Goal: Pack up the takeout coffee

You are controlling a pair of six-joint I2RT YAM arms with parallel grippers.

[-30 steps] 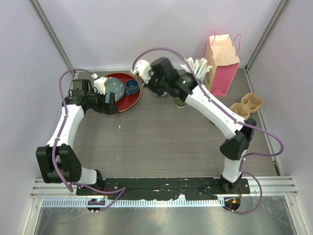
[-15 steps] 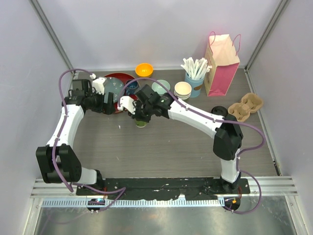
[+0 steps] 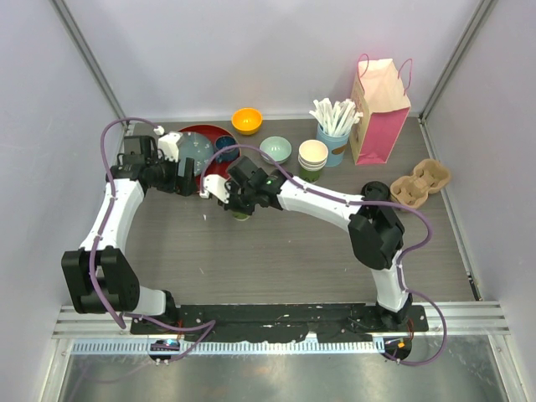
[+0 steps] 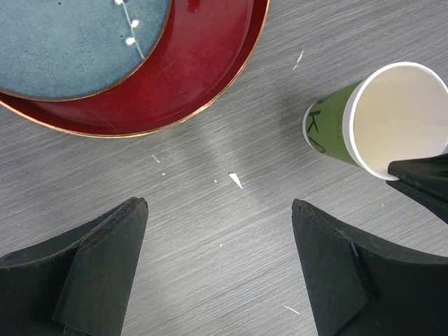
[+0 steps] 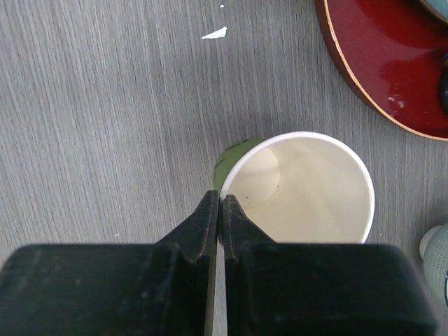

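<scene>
Green paper cup: your right gripper is setting it down on the table, jaws clamping its rim beside the red tray; left gripper jaws standing apart.

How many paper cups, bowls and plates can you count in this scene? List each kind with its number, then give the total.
Paper cups: at least 4 (held cup pinched at its rim by the right gripper; stack of several cups)
Bowls: 2 (orange bowl; pale green bowl)
Plates: 2 (red plate; blue plate lying on it)
Total: at least 8
</scene>
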